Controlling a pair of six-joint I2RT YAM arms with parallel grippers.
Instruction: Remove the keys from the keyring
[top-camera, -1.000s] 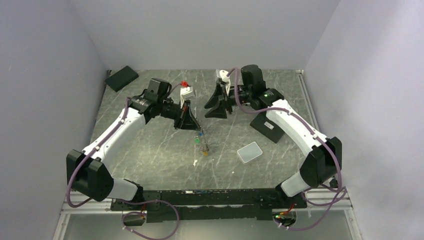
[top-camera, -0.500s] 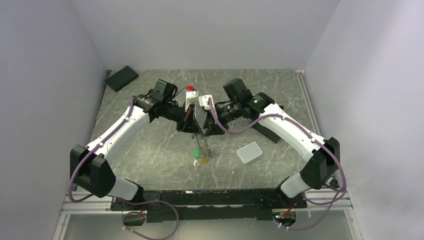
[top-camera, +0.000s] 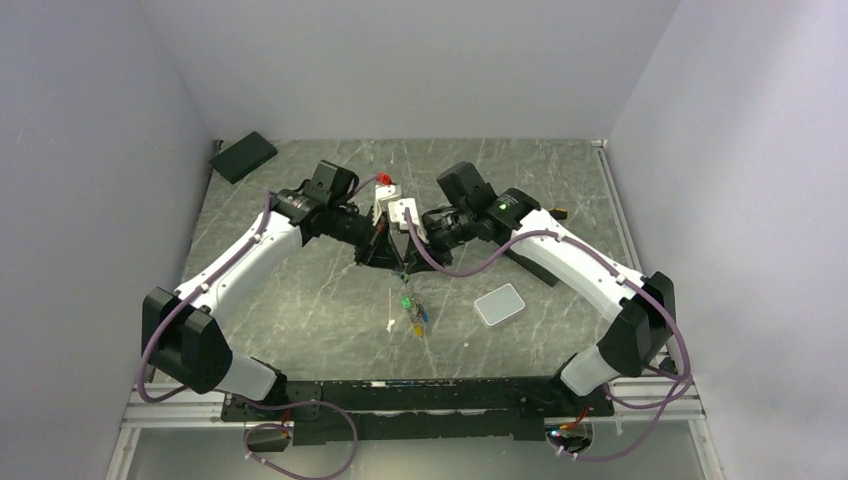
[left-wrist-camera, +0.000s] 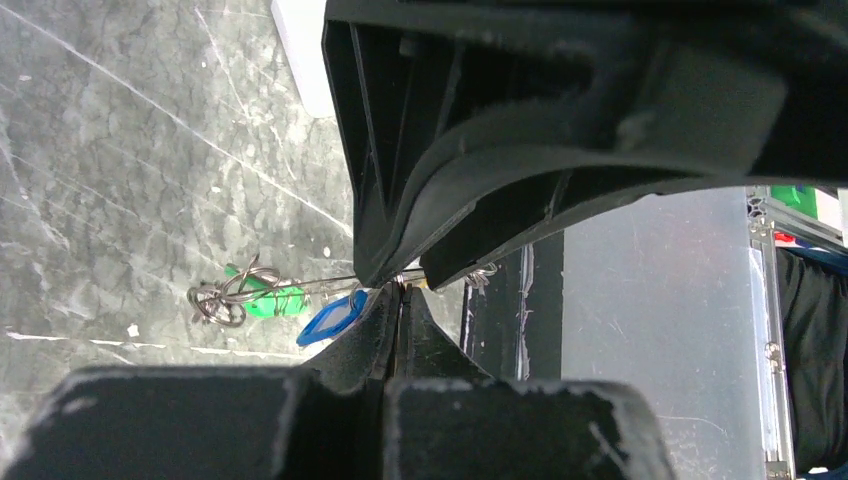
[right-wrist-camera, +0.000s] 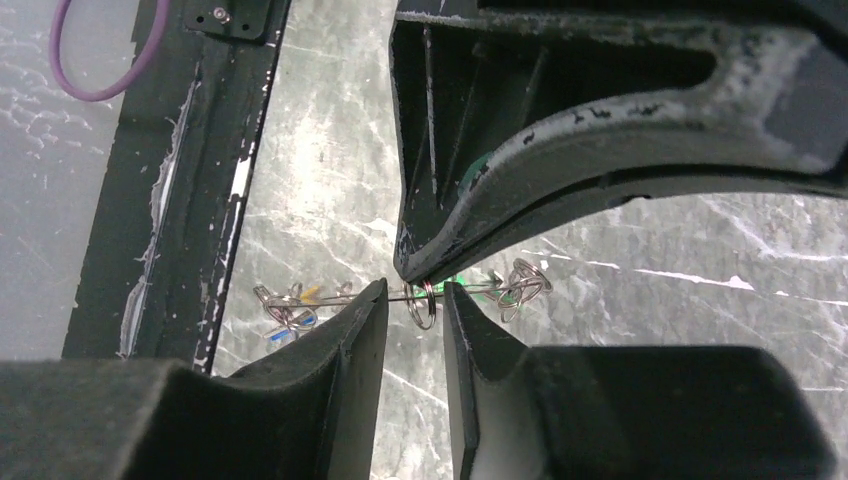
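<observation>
Centre frame, our left gripper (left-wrist-camera: 400, 300) pinches the thin keyring (left-wrist-camera: 325, 283) wire; the right gripper (right-wrist-camera: 415, 289) stands parted around a small loop (right-wrist-camera: 423, 306); keys (top-camera: 412, 312) dangle below. It is likely light, stiff, slippery metal; we would grip a key's flat head. The top view hides the contact; individual keys blur.

The top camera is looking down from high behind over the whole tabletop (top-camera: 300, 310). Each wrist camera is peering close past its own fingers (left-wrist-camera: 372, 330), both sharing the keyring (right-wrist-camera: 398, 296).
</observation>
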